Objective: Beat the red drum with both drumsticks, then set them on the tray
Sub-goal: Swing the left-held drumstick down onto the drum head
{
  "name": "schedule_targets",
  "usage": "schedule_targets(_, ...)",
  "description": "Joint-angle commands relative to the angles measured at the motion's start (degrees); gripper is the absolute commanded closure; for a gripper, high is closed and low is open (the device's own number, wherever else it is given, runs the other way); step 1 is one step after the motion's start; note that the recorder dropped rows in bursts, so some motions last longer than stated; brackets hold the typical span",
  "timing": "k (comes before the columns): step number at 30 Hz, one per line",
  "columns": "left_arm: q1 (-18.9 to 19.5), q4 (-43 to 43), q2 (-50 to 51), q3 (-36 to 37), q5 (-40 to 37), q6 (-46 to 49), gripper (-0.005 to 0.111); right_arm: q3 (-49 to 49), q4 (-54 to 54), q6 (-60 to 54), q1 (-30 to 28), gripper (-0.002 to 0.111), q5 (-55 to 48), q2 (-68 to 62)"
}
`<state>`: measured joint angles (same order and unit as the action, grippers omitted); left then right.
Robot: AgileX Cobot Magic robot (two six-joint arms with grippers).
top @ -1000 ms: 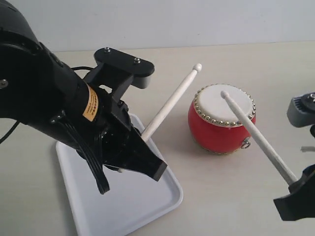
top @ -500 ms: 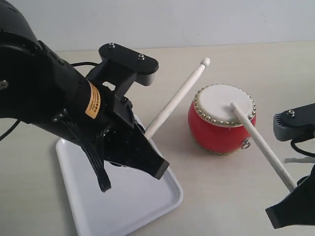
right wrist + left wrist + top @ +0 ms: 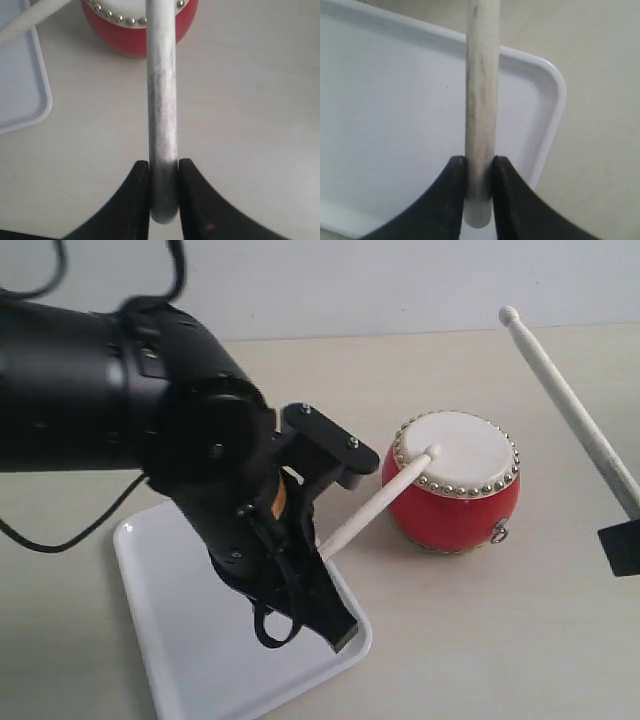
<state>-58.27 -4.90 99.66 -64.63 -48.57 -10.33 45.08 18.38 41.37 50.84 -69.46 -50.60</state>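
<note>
Beige tabletop (image 3: 470, 630), pale wall behind. Red drum (image 3: 450, 515) upright near centre; white tray (image 3: 180, 660) left of it, apart. Left jaws clamped narrow on butt end of left drumstick (image 3: 372, 505), poised over tray's corner nearest the drum. Stick slanting up toward drum, tip touching drumhead just inside left rim. Right jaws pinched shut on butt of right drumstick (image 3: 572, 410). Shaft raised steeply, tip high, well clear of drum.

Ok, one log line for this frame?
phase: drumming | left gripper: shut on left drumstick, tip on red drum head | right gripper: shut on right drumstick, raised off drum | tray: no sticks yet
</note>
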Motion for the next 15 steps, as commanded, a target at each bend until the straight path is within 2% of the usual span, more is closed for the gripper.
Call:
schedule_targets(1,0.2,0.4,2.9,-2.8,-3.5,1.5,0.107,0.5,0.3,-0.4,-0.2,0.108,-0.5,0.6)
schedule_targets(9,4.1,0.1,-11.6,-2.8,-6.1,0.9,0.107,-0.8,-0.9,-1.3,-0.2,0.108,-0.5,-2.3)
schedule_targets(15,5.8,-0.9,-20.7,-2.8,-7.0,1.3,0.107,-8.4,-5.4,-2.6,-0.2,0.108,2.0,-9.3)
